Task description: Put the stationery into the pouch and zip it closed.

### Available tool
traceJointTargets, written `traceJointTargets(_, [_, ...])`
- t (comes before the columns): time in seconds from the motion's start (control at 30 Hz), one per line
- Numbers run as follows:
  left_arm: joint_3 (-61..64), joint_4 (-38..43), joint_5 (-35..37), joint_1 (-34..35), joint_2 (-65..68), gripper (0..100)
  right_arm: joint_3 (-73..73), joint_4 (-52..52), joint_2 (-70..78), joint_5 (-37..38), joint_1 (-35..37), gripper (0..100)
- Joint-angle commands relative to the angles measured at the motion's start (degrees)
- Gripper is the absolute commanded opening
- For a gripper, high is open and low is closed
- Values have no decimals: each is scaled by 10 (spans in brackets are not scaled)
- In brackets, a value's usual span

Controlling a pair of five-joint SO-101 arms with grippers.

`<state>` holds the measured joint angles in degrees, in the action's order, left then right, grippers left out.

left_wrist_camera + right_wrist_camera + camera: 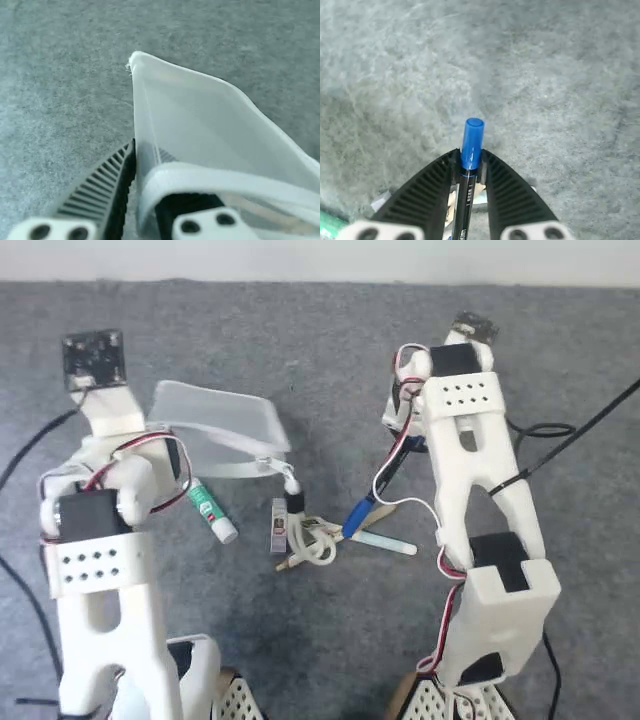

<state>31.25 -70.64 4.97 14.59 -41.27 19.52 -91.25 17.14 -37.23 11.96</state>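
Note:
A translucent white pouch (215, 420) is held up at the back left, its mouth toward the middle of the table. My left gripper (178, 468) is shut on the pouch's (210, 120) rim by the white zipper band, with one ribbed finger (107, 187) outside the wall. My right gripper (470, 154) is shut on a black pen with a blue cap (472, 136). In the high view that pen (362, 512) slants down from the right gripper (402, 435) toward the carpet. A green and white glue stick (212, 512), a small grey block (278, 525) and a white pen (388, 542) lie between the arms.
Grey carpet covers the table. A coiled white cord (312, 540) and a thin wooden stick (296, 562) lie by the grey block. Black cables (560, 440) trail off at the right. Bare carpet stretches behind the pouch and the right arm.

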Motion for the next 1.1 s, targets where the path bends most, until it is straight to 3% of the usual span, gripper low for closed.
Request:
traceJointTargets(0.0, [-87,-50,-4,-22,-11,9,12,-7,-46,8,-10,6])
traceJointTargets(0.37, [-159,-93,-2,-32,-4,9,12,-7,-44,8,-9,6])
traceJointTargets(0.8, [-400,-226,35,-56,214,9,12,-7,-44,8,-8,6])
traceJointTargets(1.07, [-471,-249,71,-55,310,9,12,-7,-44,8,-8,6])
